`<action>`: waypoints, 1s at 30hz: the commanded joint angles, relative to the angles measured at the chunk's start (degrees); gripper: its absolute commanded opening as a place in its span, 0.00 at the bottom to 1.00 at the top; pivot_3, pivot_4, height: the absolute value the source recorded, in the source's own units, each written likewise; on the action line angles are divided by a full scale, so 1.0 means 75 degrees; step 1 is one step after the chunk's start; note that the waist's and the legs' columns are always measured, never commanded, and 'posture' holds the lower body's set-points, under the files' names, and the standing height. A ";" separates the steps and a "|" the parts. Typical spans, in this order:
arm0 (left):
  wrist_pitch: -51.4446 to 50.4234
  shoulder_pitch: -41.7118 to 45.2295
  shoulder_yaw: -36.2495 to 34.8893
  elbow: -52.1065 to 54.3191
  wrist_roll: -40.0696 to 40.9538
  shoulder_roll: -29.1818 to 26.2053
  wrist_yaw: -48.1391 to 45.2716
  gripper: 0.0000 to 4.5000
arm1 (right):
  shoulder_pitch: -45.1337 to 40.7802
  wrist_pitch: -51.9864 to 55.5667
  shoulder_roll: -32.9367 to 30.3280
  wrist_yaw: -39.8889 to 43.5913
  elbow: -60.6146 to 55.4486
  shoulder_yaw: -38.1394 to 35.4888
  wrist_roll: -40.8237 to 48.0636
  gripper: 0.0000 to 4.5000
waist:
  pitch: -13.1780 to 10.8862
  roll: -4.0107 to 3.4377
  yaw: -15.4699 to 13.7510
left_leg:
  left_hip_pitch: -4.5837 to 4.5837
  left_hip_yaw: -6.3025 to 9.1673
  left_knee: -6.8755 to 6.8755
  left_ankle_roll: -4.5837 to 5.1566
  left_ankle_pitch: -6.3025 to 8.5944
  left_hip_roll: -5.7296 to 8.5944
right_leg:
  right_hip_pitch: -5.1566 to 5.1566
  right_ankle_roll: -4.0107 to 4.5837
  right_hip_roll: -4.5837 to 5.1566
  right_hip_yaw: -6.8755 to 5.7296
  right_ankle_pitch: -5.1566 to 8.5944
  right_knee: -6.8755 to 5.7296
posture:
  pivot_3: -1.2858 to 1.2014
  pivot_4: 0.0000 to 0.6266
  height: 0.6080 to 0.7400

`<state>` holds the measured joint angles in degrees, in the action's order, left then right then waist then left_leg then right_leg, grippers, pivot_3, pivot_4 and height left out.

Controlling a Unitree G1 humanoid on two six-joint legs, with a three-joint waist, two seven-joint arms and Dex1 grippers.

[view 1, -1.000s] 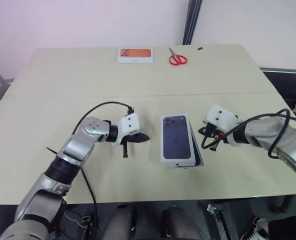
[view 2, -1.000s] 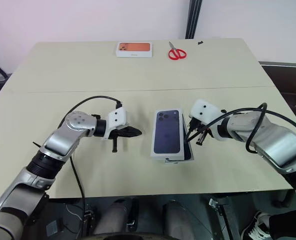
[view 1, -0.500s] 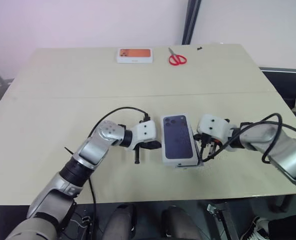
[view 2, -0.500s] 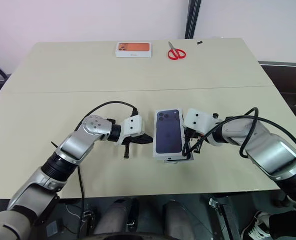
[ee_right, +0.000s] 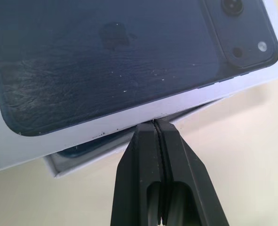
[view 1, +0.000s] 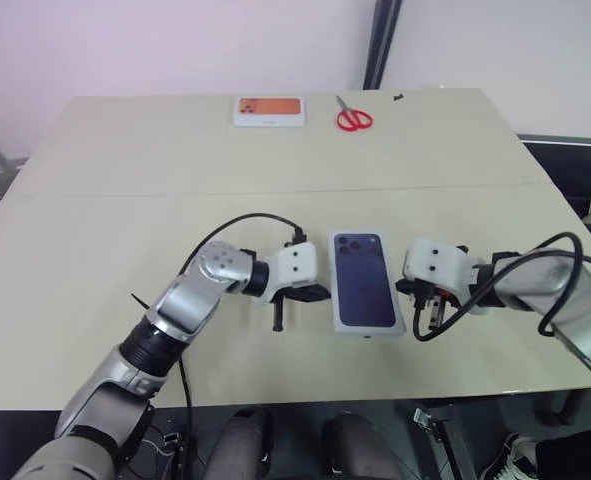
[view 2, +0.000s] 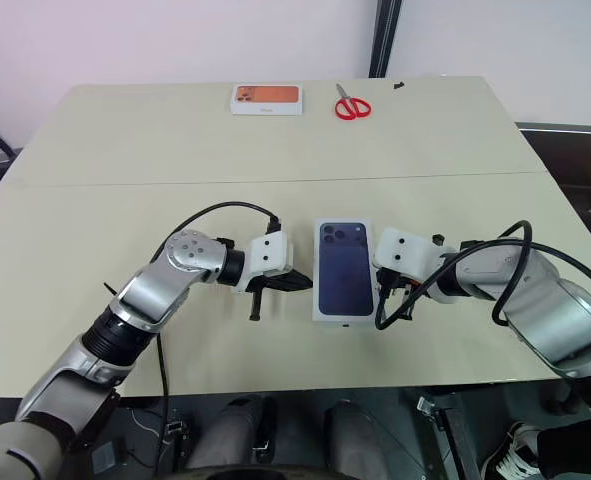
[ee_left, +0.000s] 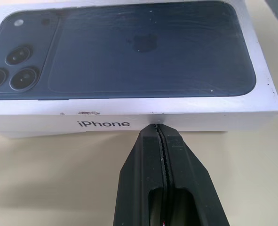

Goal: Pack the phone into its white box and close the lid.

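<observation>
The lid (view 1: 365, 290), white with a dark navy phone picture on top and "iPhone" on its side, lies over the white box (ee_right: 59, 167) at the table's near middle. It sits a little askew, so a corner of the box pokes out beneath it. The phone is hidden under the lid. My left gripper (ee_left: 158, 129) is shut, its tip touching the lid's left long side. My right gripper (ee_right: 154, 123) is shut too. Its tip rests at the seam between lid and box on the right side.
A white box printed with an orange picture (view 1: 270, 110) and red scissors (view 1: 354, 118) lie at the table's far edge, well away from both arms. Black cables loop off both wrists. The near table edge (view 1: 375, 395) runs a short way in front of the box.
The left gripper has moved right up to the lid's side. The right gripper pushed in against the stack. The lid now lines up better with the box beneath, which stuck out before.
</observation>
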<state>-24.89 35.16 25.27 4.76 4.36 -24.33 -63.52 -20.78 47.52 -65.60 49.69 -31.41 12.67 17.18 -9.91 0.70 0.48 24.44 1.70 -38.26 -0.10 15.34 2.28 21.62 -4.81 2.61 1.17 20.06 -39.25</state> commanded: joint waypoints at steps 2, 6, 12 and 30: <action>0.0039 0.0047 0.0127 0.0488 0.0200 0.0224 -0.0042 0.00 | 0.0010 -0.0055 0.0076 0.0120 -0.0437 -0.0248 0.0004 0.01 | 0.0000 0.0000 0.0008 | -0.0001 0.0000 0.0000 0.0000 0.0000 0.0000 | 0.0000 0.0000 0.0000 0.0000 0.0000 0.0000 | 0.52 0.24 1.00; -0.0012 0.0034 0.0159 0.0540 0.0188 0.0260 0.0002 0.00 | 0.0084 -0.0066 0.0110 0.0045 -0.0276 -0.0286 -0.0170 0.01 | 0.0000 0.0000 0.0004 | -0.0001 0.0000 0.0000 -0.0001 0.0000 0.0000 | -0.0001 0.0000 0.0000 0.0000 0.0000 -0.0001 | 0.52 0.24 1.00; -0.0035 0.0025 0.0180 0.0534 0.0148 0.0294 0.0036 0.00 | 0.0036 -0.0064 0.0237 0.0031 -0.0090 -0.0320 -0.0372 0.01 | 0.0000 0.0000 0.0008 | -0.0003 0.0000 -0.0001 -0.0002 -0.0001 0.0000 | -0.0001 0.0000 -0.0001 0.0000 0.0000 -0.0002 | 0.52 0.24 1.00; 0.0088 0.0140 0.0029 0.0092 -0.0064 0.0310 0.0343 0.00 | 0.0035 0.0000 0.0617 0.0074 -0.0077 -0.0268 -0.0631 0.01 | 0.0001 0.0000 0.0004 | -0.0005 0.0000 -0.0003 -0.0004 -0.0002 0.0001 | -0.0004 0.0000 -0.0001 0.0000 0.0000 -0.0006 | 0.52 0.24 1.00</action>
<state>-25.59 34.95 26.21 4.48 3.74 -22.57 -61.72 -20.05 47.98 -61.72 49.78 -29.13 11.70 11.99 -9.90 0.69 0.51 24.41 1.70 -38.29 -0.13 15.32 2.29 21.59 -4.82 2.60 1.17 20.06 -39.29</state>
